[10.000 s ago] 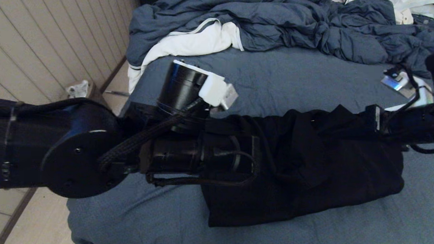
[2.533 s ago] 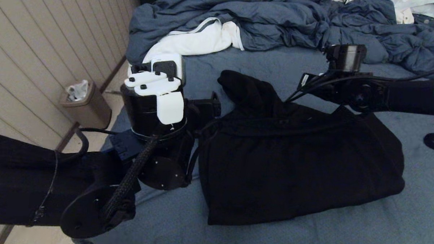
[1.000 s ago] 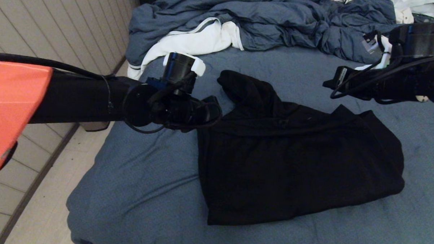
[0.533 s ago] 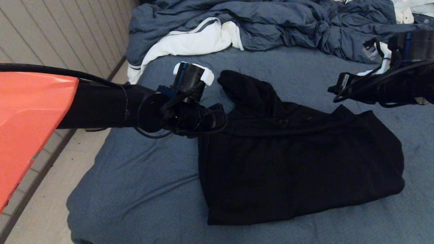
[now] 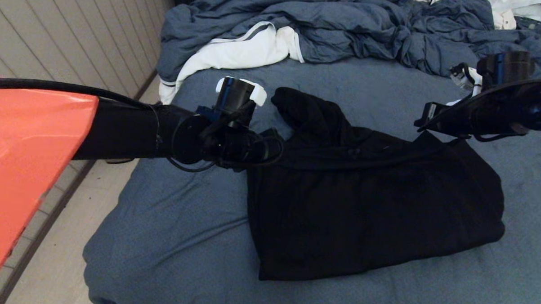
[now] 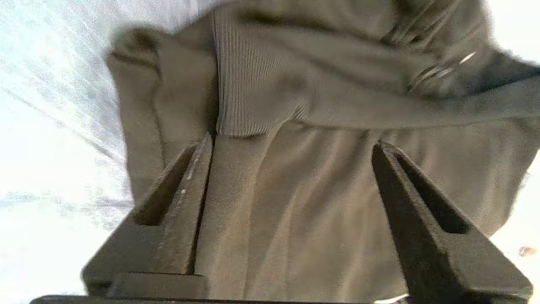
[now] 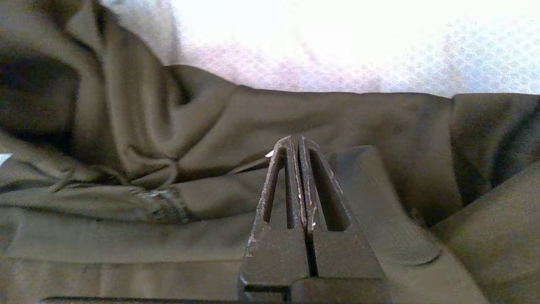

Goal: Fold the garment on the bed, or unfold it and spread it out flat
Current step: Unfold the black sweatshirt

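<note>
Since a second ago the left gripper [image 6: 291, 145] has spread its fingers, freeing the black hoodie [image 5: 367, 205]. Folded, it lies on the bed [image 5: 168, 238]. The right gripper [image 7: 297, 141] hovers pinched shut, empty; no lettering is legible.

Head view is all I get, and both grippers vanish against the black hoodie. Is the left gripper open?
Observer: Yes, the left gripper is open, jaws wide apart over the garment.
Operator: Anything pinched?
Observer: No; a ribbed band lies just past the jaws.
Operator: And the right?
Observer: The right gripper is shut on nothing, pointing at the garment's folds.
</note>
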Tool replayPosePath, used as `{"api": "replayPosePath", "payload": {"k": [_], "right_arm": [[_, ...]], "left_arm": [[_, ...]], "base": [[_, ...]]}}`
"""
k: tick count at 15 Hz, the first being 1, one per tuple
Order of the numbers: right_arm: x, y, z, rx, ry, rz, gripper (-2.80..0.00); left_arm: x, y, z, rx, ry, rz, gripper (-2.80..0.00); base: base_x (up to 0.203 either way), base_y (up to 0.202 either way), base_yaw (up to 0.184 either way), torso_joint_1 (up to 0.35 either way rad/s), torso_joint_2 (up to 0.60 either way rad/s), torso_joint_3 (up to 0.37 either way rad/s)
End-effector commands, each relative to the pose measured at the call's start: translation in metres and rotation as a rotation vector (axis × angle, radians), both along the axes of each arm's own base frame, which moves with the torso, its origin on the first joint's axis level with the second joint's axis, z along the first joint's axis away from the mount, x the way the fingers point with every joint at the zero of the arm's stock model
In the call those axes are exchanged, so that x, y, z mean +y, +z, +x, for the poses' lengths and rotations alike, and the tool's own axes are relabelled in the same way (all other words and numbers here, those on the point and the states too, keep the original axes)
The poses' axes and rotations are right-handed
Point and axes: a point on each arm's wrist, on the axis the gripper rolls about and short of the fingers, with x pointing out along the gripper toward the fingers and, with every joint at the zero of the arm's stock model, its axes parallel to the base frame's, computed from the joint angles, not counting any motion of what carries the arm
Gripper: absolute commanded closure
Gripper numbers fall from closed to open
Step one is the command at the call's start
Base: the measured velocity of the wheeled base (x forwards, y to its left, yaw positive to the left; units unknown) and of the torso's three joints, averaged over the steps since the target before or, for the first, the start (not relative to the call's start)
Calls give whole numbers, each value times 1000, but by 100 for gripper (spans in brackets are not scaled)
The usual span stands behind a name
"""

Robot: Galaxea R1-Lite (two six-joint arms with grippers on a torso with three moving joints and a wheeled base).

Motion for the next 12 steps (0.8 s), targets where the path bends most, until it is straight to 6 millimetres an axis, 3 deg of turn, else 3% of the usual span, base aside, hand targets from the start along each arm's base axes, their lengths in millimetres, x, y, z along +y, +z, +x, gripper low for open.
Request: {"api": "replayPosePath", "payload": {"k": [1,6,8,12], "right_arm": [[-1,-2,2,5,-1,3,0],[-2,2,-1,-6,-4,1,0],[-2,2,-1,-9,-4,1,0],[-2,2,-2,-7,-4,0,0]], "left_arm": [[-5,-14,7,22,5,18,-280],[15,-35,36,7,42,107,-280],[30,-31,46,-13,65,118,-280],[34,-30,50,-26,69,125,-280]], "base": [[0,0,0,0,0,0],[0,0,0,0,0,0],[0,0,0,0,0,0],[0,0,0,0,0,0]]}}
